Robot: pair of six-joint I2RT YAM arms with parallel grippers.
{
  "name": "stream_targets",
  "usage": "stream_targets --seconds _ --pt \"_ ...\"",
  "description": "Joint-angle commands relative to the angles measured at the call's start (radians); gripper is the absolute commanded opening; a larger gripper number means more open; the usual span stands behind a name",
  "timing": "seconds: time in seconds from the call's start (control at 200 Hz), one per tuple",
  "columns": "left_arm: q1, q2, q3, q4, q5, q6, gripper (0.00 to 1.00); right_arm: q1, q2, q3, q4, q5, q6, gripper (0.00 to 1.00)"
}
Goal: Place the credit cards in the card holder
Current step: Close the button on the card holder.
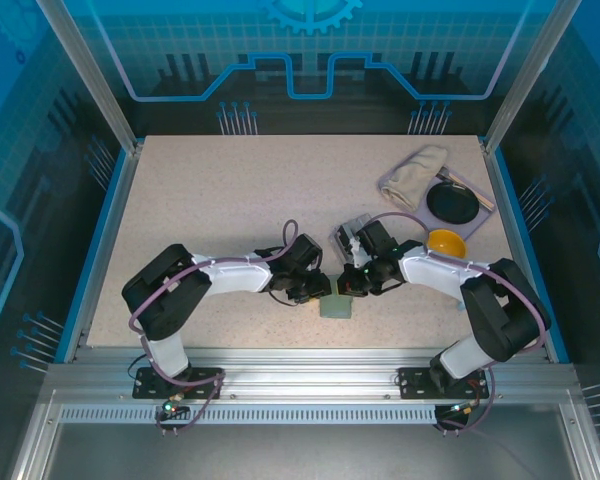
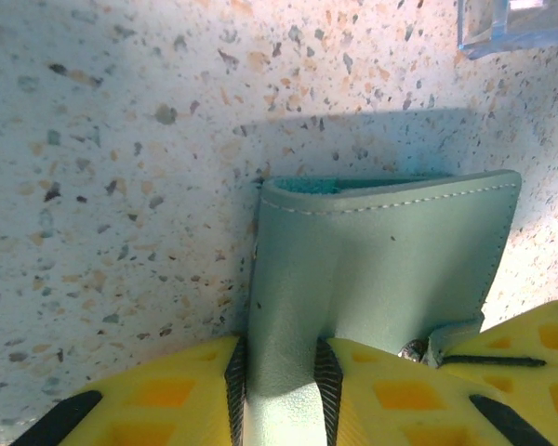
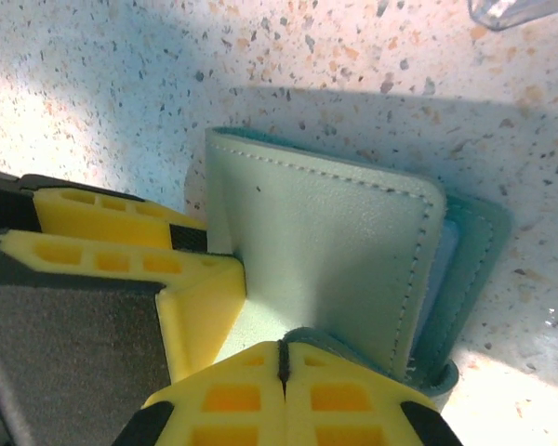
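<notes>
The card holder (image 2: pixel 381 269), a pale grey-green folded wallet (image 1: pixel 337 305), lies on the speckled table between both arms. My left gripper (image 2: pixel 279 381) is part shut around the wallet's folded left side, which is between its black pads. My right gripper (image 3: pixel 284 358) is shut on a thin teal edge of the card holder (image 3: pixel 325 242) from the other side. The left gripper's yellow fingers (image 3: pixel 139 246) touch the wallet's left side in the right wrist view. A pale blue layer (image 3: pixel 446 255) shows between the covers; I cannot tell whether it is one of the credit cards.
A clear plastic box (image 1: pixel 348 238) stands just behind the grippers, its corner also seen in the left wrist view (image 2: pixel 516 23). At the back right are a beige cloth (image 1: pixel 415 172), a black dish (image 1: pixel 452 203) and a yellow bowl (image 1: pixel 446 243).
</notes>
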Motion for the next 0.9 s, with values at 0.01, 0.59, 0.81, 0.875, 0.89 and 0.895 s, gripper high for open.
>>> stream_targets --seconds 0.01,0.59,0.81,0.875,0.89,0.895 --pt "-0.025 0.043 0.003 -0.005 0.018 -0.021 0.29 0.016 0.020 0.019 0.055 0.012 0.031 0.00" --pt "-0.028 0.042 0.005 -0.014 0.011 -0.021 0.28 0.046 0.135 -0.005 -0.005 0.098 0.030 0.00" --pt "-0.029 -0.036 -0.032 -0.008 -0.049 -0.014 0.31 0.047 0.002 -0.016 0.017 0.067 0.006 0.12" --pt "-0.029 -0.120 -0.055 -0.034 -0.133 0.010 0.44 0.046 -0.133 0.037 -0.051 0.154 -0.036 0.31" --pt "-0.029 -0.136 -0.057 -0.053 -0.161 0.019 0.48 0.046 -0.169 0.045 -0.062 0.183 -0.044 0.41" --pt "-0.028 -0.147 -0.057 -0.061 -0.173 0.024 0.49 0.045 -0.181 0.048 -0.064 0.197 -0.047 0.45"
